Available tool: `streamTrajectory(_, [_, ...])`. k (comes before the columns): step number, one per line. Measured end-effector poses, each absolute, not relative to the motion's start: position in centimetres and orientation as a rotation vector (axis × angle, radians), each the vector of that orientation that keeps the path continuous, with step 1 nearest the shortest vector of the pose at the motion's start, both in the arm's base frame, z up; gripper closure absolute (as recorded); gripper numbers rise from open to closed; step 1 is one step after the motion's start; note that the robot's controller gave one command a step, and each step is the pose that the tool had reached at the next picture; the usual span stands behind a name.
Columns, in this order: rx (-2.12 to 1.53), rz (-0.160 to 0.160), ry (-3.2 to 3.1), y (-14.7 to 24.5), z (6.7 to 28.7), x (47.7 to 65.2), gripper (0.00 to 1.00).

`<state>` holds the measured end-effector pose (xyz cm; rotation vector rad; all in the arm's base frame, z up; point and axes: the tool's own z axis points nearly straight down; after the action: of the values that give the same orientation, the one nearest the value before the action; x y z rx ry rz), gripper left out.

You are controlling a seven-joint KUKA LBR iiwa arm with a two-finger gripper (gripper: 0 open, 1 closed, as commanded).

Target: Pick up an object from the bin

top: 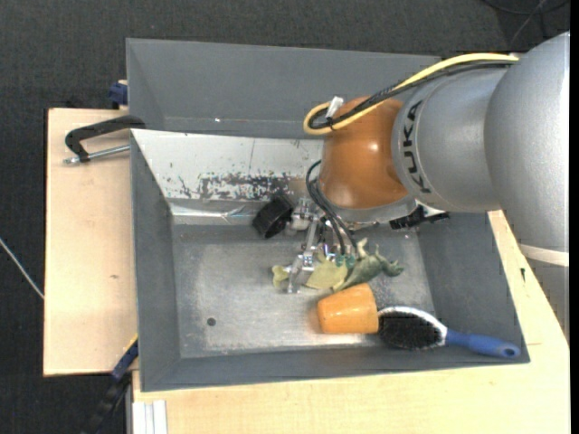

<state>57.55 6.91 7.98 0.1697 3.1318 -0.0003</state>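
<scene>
Camera view is showing the end effector [306,265] hanging beside a limp green thing [364,268] at the bin's [226,333] middle, likely for a grasp; open or closed, I cannot tell. An orange cup [346,312] is crowding it.

From here the bin [217,297] reads as grey metal, its floor dull and finely speckled, its back wall shinier and scuffed with dark flecks. The orange cup [346,313] looks like smooth, matt plastic. The brush [412,329] has coarse black bristles and a glossy blue handle (plastic, I think). The gripper [297,274] glints like bare metal, and the wrist cover [357,161] is glossy orange.
</scene>
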Motion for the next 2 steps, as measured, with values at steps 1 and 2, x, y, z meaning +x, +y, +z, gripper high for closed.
streamTrajectory(1, [0.165, 0.004, 3.132, 7.1, 8.1, 57.5, 1.0])
streamTrajectory(2, [0.327, 0.007, 3.112, 8.5, 19.5, 56.6, 1.0])
